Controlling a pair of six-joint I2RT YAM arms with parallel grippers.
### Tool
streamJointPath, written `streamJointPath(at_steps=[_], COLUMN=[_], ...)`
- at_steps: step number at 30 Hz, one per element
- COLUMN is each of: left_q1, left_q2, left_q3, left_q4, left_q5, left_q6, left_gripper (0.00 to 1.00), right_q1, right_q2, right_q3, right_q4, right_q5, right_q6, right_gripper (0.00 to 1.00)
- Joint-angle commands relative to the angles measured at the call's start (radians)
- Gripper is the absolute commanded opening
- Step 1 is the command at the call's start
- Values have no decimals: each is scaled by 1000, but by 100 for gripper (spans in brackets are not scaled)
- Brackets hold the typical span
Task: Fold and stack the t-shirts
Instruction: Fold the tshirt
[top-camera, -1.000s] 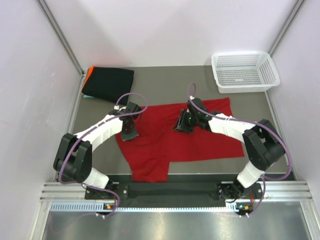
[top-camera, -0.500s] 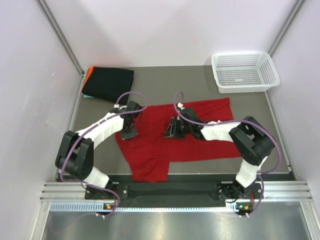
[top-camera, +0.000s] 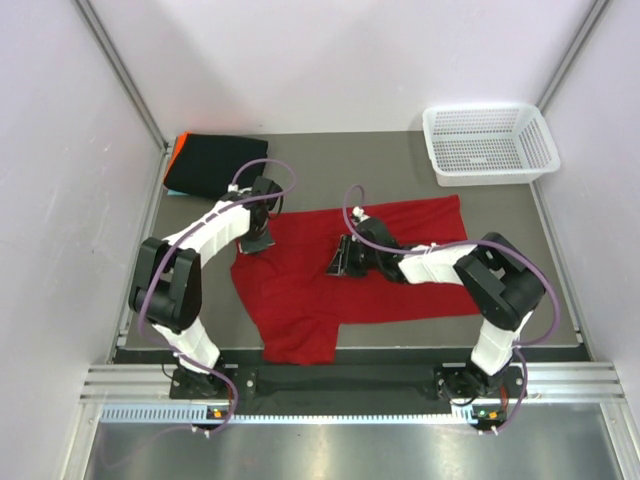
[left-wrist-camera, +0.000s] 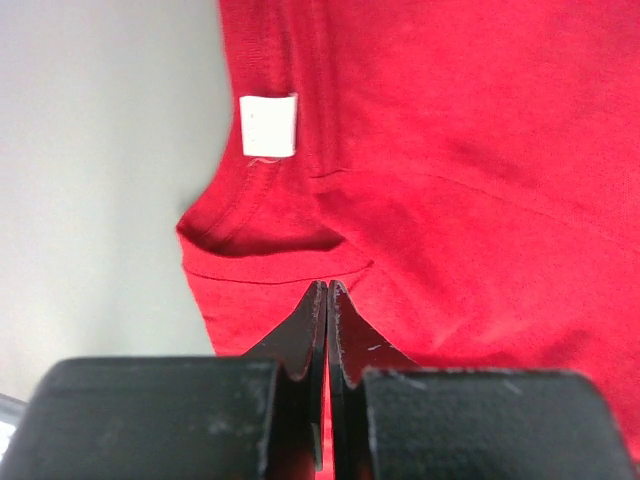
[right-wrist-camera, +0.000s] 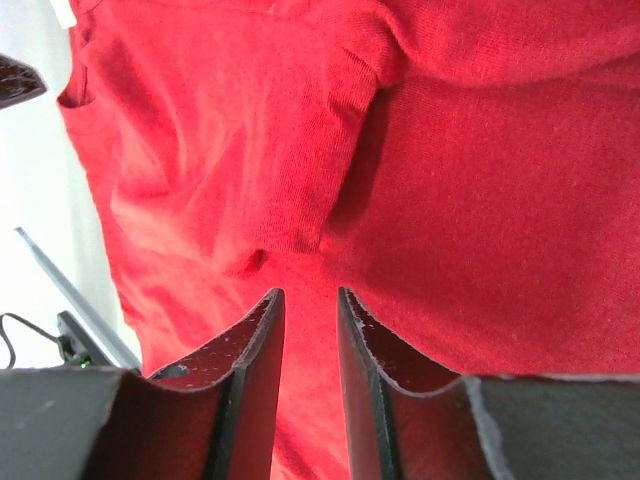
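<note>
A bright red t-shirt (top-camera: 380, 285) lies spread on the grey table, with rumpled folds in its middle. My left gripper (top-camera: 258, 240) is at its back-left edge. In the left wrist view its fingers (left-wrist-camera: 300, 330) are shut, tips (left-wrist-camera: 328, 290) over the red cloth (left-wrist-camera: 480, 180) just short of the collar and white label (left-wrist-camera: 268, 125). My right gripper (top-camera: 340, 262) hovers over the shirt's middle, with its fingers (right-wrist-camera: 255, 340) a little apart and a cloth fold (right-wrist-camera: 310, 170) ahead. A folded black t-shirt (top-camera: 218, 165) lies back left, with orange (top-camera: 177, 148) and light-blue (top-camera: 172, 192) edges under it.
A white mesh basket (top-camera: 490, 142) stands at the back right corner. White walls close in the left, right and back of the table (top-camera: 350, 170). The arms' base rail (top-camera: 340, 380) runs along the near edge.
My right gripper moved left across the red shirt to its middle. My left gripper moved toward the back along the shirt's left edge to the collar. The shirt has barely shifted.
</note>
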Motion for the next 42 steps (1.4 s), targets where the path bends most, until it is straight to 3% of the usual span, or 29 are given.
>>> streamJointPath(at_steps=[1,2,7,20,26,28,29,32,35,42], left_q1=[-1,1,11,73,73,73,73,73,73,74], left_q2=[-32,-48,-8,257,309,345,357,394,414,451], left_q3=[26,5,12,242,304,333,344,365,371,388], left_q4=[26,75,116,93,88,68,57,56,66,74], left_q5=[42,106,156,67,31,-17,-30,-61,-74,-102], left_q6=[56,81,99,144,148,149,150,158,162,164], left_gripper=[0,0,0,0,0,0,0,0,0,0], right_q1=[21,23,32,32,31,31,31,31,29,20], right_q2=[19,25,66,140,158,146,138,109,82,28], right_q3=[55,54,79,122,151,160,162,195,229,214], right_q4=[-2,18,33,81,64,26,16,-62,-218,-298], right_q5=[55,53,53,-2,-5,1,3,-9,-12,-71], right_q6=[-3,1,-5,-29,-52,-55,-58,-71,-95,-153], right_gripper=[28,28,29,31,30,24,15,0,0,0])
